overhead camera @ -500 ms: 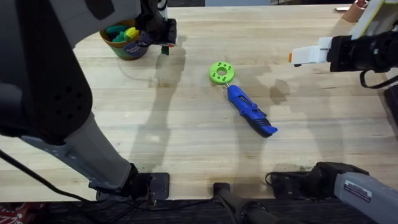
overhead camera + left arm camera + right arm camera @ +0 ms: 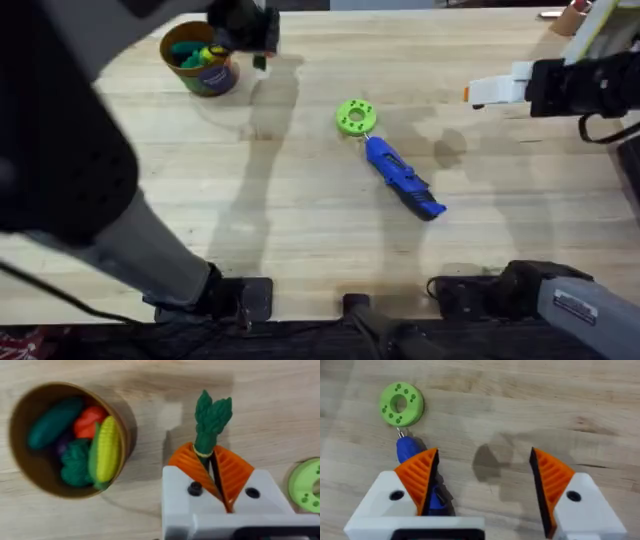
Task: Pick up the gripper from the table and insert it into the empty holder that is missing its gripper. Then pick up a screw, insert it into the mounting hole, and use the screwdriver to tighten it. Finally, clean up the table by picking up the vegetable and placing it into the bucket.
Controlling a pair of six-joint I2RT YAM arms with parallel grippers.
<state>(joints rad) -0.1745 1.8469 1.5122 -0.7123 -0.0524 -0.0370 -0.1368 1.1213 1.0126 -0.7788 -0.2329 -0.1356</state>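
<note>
Beside the bucket (image 2: pixel 65 440) at the far left of the worktop (image 2: pixel 300 230), your left hand (image 2: pixel 212 467) hangs above the wood with its orange pads (image 2: pixel 187 465) pressed together on a green asparagus-like vegetable (image 2: pixel 210 420), whose leafy tip sticks out past the fingertips. The bucket sits just beside that hand and already holds a yellow corn cob (image 2: pixel 107 447), a red piece and several green pieces. In the overhead view the bucket (image 2: pixel 198 60) stands near the far left corner, and the left hand (image 2: pixel 255 35) is a dark shape just to its right.

Your right hand (image 2: pixel 482 477) is spread wide with nothing between its pads, held over bare wood at the right side of the worktop. The blue screwdriver (image 2: pixel 403 178) lies flat near the middle, its metal tip pointing at the green holed disc (image 2: pixel 356 116) and ending just beside it.
</note>
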